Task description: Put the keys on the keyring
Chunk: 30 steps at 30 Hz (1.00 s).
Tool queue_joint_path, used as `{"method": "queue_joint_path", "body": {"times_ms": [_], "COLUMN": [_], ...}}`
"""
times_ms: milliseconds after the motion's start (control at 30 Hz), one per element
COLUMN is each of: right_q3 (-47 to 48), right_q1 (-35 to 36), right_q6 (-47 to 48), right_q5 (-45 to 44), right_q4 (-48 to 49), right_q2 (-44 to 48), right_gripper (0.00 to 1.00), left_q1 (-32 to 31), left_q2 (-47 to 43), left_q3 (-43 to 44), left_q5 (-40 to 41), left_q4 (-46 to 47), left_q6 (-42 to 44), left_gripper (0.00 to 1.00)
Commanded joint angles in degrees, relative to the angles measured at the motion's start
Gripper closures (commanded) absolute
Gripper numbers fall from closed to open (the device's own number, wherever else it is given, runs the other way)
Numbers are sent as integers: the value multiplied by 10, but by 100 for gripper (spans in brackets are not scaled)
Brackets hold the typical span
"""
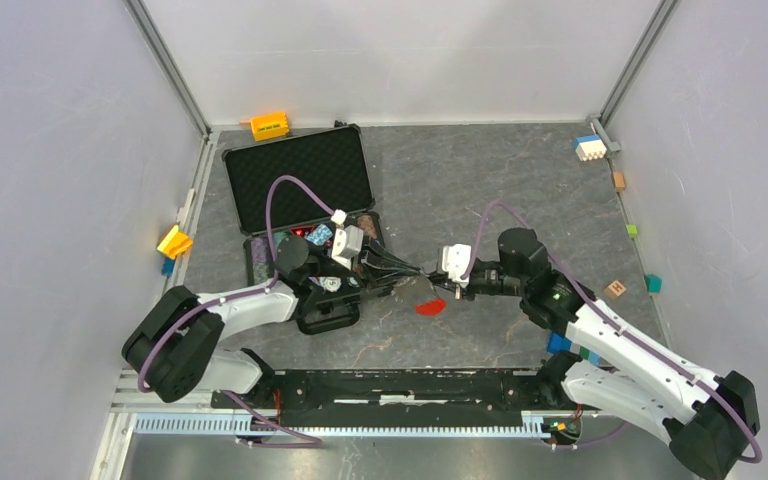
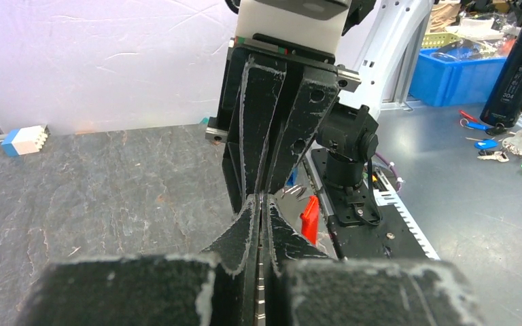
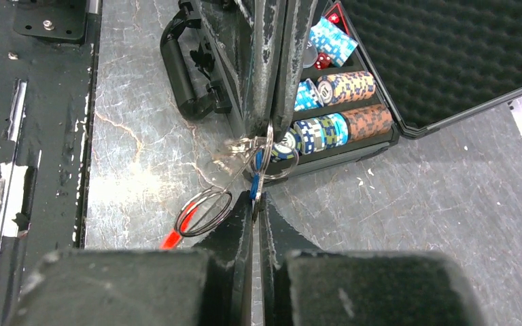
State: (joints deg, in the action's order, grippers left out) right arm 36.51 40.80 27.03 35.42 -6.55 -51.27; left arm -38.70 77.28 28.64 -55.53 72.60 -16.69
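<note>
You have the keyring (image 3: 207, 210) up off the table (image 1: 520, 180), strung between the two grippers where they meet tip to tip, just to the right of the open chip case (image 1: 300, 175). Its red strip (image 1: 430, 306) hangs beneath. Your left gripper (image 2: 262, 204) is clamped tight, and from the right wrist camera a wire loop hangs straight from its tips, so I judge it to be gripping the ring. Your right gripper (image 3: 256, 212) has its jaws nearly together with the blue-headed key (image 3: 254, 185) right at their tips. It looks like a pinch on that key, though the contact itself is hidden. Expect all of this to be light, thin and stiff. Bare metal is slippery between hard pads, and anything not pinched will swing freely. The ring should be springy, so it will likely fight being pried open. Take the key by its plastic head (likely better grip than the blade), and take the ring flat across its wire rather than by the limp strip. By my count there is one bunch with two wire loops showing, one red strip, one blue-headed key and one pale silvery key (image 3: 234, 148) — blurred, so there may be more. There are two grippers and one case.
</note>
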Motion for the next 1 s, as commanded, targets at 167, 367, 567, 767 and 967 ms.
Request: {"method": "queue_joint_path", "body": {"times_ms": [167, 367, 567, 767, 967], "right_q3": [11, 25, 54, 87, 114], "right_q1": [-3, -3, -2, -1, 6], "right_q6": [42, 82, 95, 99, 99], "right_q5": [-49, -106, -110, -91, -90], "right_q4": [-34, -78, -117, -151, -171], "right_q2": [32, 50, 43, 16, -1], "right_gripper": [100, 100, 100, 100, 100], "left_q1": [10, 11, 11, 11, 10], "left_q2": [-1, 2, 22, 39, 54], "left_q3": [2, 5, 14, 21, 28], "left_q5": [6, -1, -3, -4, -7], "left_q4": [14, 0, -3, 2, 4], "left_q6": [18, 29, 30, 28, 25], "left_gripper": [98, 98, 98, 98, 98]}}
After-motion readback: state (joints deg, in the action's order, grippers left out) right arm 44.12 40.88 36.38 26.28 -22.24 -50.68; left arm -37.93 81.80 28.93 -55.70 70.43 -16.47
